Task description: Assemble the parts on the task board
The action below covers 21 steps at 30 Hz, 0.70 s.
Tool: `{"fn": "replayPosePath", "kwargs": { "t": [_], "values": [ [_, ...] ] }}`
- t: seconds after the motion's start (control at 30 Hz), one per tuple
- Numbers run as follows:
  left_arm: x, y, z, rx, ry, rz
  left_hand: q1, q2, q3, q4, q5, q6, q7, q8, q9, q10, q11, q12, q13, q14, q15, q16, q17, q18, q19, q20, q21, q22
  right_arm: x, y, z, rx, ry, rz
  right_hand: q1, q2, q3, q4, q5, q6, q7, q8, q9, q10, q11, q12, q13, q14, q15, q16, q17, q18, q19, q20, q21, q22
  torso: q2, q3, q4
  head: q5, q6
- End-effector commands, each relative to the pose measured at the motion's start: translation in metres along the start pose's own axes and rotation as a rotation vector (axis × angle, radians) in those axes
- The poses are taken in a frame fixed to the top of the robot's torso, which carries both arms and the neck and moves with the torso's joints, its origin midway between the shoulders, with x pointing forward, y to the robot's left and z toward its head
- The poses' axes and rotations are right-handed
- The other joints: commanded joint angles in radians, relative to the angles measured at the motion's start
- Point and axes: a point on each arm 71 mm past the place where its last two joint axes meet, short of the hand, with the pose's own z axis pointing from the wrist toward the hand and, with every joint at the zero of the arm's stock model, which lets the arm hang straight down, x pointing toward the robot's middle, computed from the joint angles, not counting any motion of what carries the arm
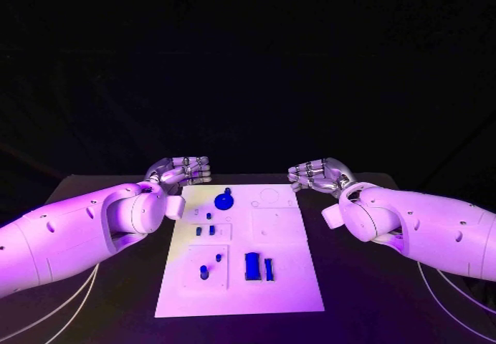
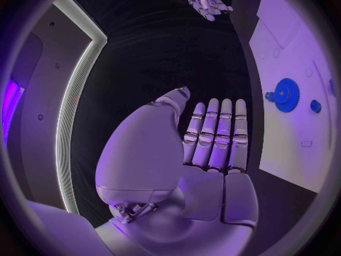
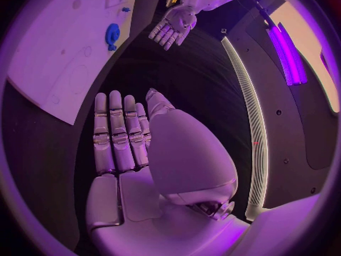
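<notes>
Open table (image 1: 103, 301) flanking task board (image 1: 284, 287)

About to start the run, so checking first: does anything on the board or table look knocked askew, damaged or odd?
Nothing stands out. The task board lies flat and square on the table, the blue parts rest on it, and the left hand and right hand hold nothing.

The silver left hand (image 1: 180, 173) and silver right hand (image 1: 316, 174) hover empty off the far corners of the white task board (image 1: 240, 295), palms facing, fingers (image 2: 213, 133) straight and held together.
</notes>
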Motion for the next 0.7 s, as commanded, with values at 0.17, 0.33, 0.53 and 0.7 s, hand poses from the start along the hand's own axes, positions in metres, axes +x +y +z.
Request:
{"fn": "replayPosePath", "kwargs": {
  "t": [0.17, 0.33, 0.53, 0.7],
  "values": [
    [-0.001, 0.007, 0.006, 0.059, -0.081, -0.056, 0.017, 0.041, -0.111, 0.001, 0.001, -0.028, -0.015, -0.008, -0.002, -0.055, 0.011, -0.008, -0.028, 0.015, 0.018, -0.138, -0.09, -0.021, 0.018, 0.009, -0.086, -0.141, -0.002, 0.004, 0.016, -0.089, 0.027, 0.12, -0.046, 0.0, 0.034, -0.052, -0.015, 0.008, 0.004, -0.001, -0.096, 0.031, 0.016, -0.063, -0.178, 0.028, 0.019, -0.129, -0.143, 0.014, -0.05, 0.034, -0.007, -0.192, -0.016, 0.0082, 0.0033, 0.015, 0.038],
    [0.002, 0.01, 0.004, 0.02, -0.05, -0.02, -0.516, 0.09, -0.181, -0.081, -0.084, -0.373, -0.067, -0.071, -0.066, -0.418, -0.061, -0.069, -0.09, -0.314, -0.047, -0.223, -0.159, -0.064, -0.261, -0.098, -0.147, -0.279, -0.001, 0.0, 0.013, -0.04, -0.021, 0.066, -0.598, 0.045, -0.073, -0.13, -0.099, -0.352, -0.067, -0.064, -0.176, -0.37, -0.041, -0.128, -0.237, -0.361, -0.028, -0.221, -0.211, -0.051, -0.357, -0.058, -0.068, -0.43, -0.019, 0.0064, 0.0076, 0.01, 0.035],
    [0.016, 0.017, -0.007, 0.057, -0.079, 0.012, -0.722, 0.172, -0.21, -0.11, -0.117, -0.507, -0.157, -0.071, -0.066, -0.558, -0.089, -0.069, -0.09, -0.441, -0.073, -0.223, -0.159, -0.085, -0.369, -0.14, -0.147, -0.333, 0.012, 0.0, 0.001, -0.057, -0.079, 0.126, -0.812, 0.045, -0.073, -0.162, -0.132, -0.492, -0.095, -0.064, -0.206, -0.527, -0.063, -0.128, -0.259, -0.514, -0.11, -0.221, -0.237, -0.068, -0.477, -0.094, -0.068, -0.522, -0.062, 0.0209, 0.0338, 0.011, 0.067],
    [0.035, 0.025, -0.024, 0.116, -0.117, 0.059, -0.865, 0.172, -0.299, -0.13, -0.139, -0.599, -0.157, -0.071, -0.066, -0.655, -0.108, -0.069, -0.09, -0.529, -0.16, -0.223, -0.159, -0.097, -0.443, -0.169, -0.147, -0.369, 0.028, 0.001, -0.018, -0.068, -0.164, 0.201, -0.958, 0.045, -0.073, -0.18, -0.154, -0.587, -0.114, -0.064, -0.227, -0.633, -0.138, -0.128, -0.333, -0.618, -0.11, -0.221, -0.324, -0.089, -0.559, -0.118, -0.068, -0.584, -0.082, 0.0277, 0.0461, 0.011, 0.083]
  ]
}}
